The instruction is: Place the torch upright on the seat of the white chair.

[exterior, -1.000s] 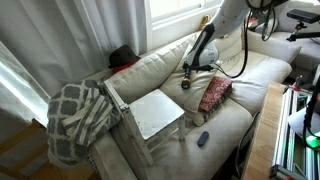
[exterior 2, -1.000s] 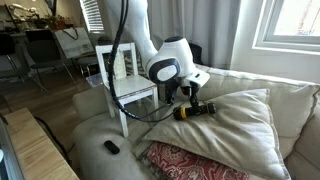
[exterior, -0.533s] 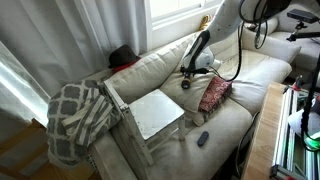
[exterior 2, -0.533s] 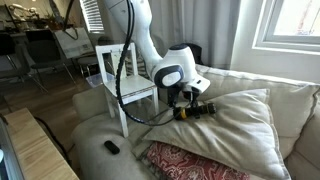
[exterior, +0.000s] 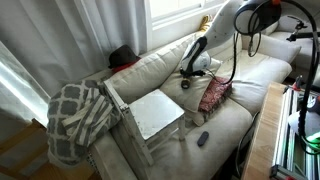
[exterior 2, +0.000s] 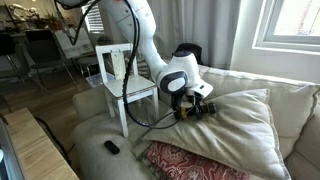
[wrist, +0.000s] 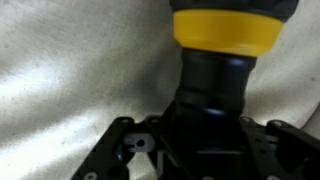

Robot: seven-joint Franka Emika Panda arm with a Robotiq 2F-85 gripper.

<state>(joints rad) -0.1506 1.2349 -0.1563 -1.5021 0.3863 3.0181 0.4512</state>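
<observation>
The torch [wrist: 222,60] lies on its side on a cream sofa cushion, with an amber-gold band and a black barrel. In the wrist view the black barrel fills the gap between my jaws, and my gripper [wrist: 203,137] is closing on it. In an exterior view my gripper [exterior 2: 190,100] presses down over the torch [exterior 2: 202,109] on the cushion. From the opposite side, my gripper [exterior: 187,80] partly hides the torch. The white chair [exterior: 155,112] stands at the sofa's end, its seat bare; the white chair [exterior 2: 128,88] shows behind the arm.
A red patterned cushion [exterior: 214,94] lies beside the gripper, also seen as the red cushion [exterior 2: 190,160]. A small dark oval gadget [exterior: 203,138] rests on the sofa front. A lattice blanket [exterior: 78,115] hangs by the chair. A wooden table [exterior: 262,130] borders the sofa.
The gripper has come down a little onto the torch and its jaws are closing in around the barrel. The torch has not shifted on the cushion.
</observation>
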